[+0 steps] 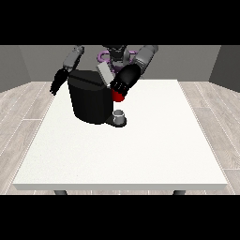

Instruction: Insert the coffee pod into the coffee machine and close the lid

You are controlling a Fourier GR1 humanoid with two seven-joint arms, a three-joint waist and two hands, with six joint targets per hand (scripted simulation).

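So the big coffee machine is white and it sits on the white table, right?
Not quite. The front view shows the coffee machine is black, not white. It does sit on the white table.

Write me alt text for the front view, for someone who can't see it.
A humanoid robot behind a white table reaches the hand at the view's right to the top of a black coffee machine, just above a red thing at the machine. A grey thing sits on the machine's base, and the hand at the view's left hangs beside the machine.
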